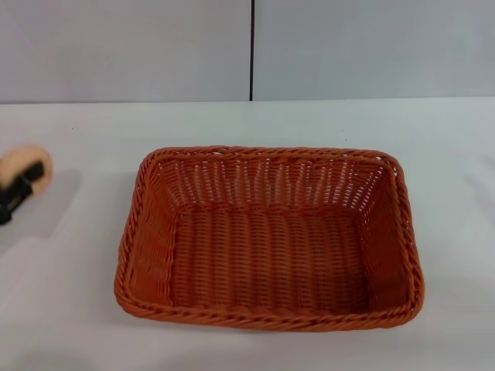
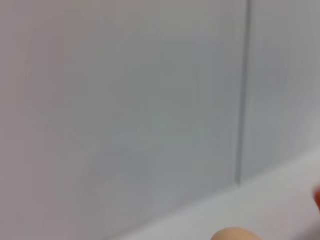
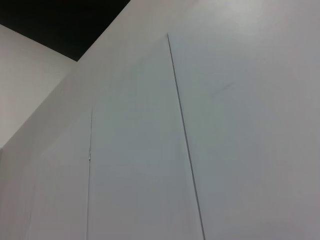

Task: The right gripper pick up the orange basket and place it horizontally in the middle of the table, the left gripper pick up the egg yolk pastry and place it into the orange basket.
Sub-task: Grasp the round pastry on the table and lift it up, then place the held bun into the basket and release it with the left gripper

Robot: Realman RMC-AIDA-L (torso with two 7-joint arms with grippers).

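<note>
The orange basket [image 1: 269, 239] lies lengthwise on the white table [image 1: 69, 309], near the middle, open side up and with nothing in it. At the far left edge of the head view, my left gripper [image 1: 22, 184] is shut on the egg yolk pastry [image 1: 25, 161], a pale tan ball with a black finger across it. The pair sits well left of the basket and casts a shadow on the table. In the left wrist view, the pastry's [image 2: 234, 234] top shows at the lower edge, and a sliver of the basket [image 2: 317, 198] shows at the right edge. My right gripper is out of view.
Grey wall panels with a dark vertical seam [image 1: 251, 50] stand behind the table. The right wrist view shows only wall panels [image 3: 225, 150] and a dark corner above them.
</note>
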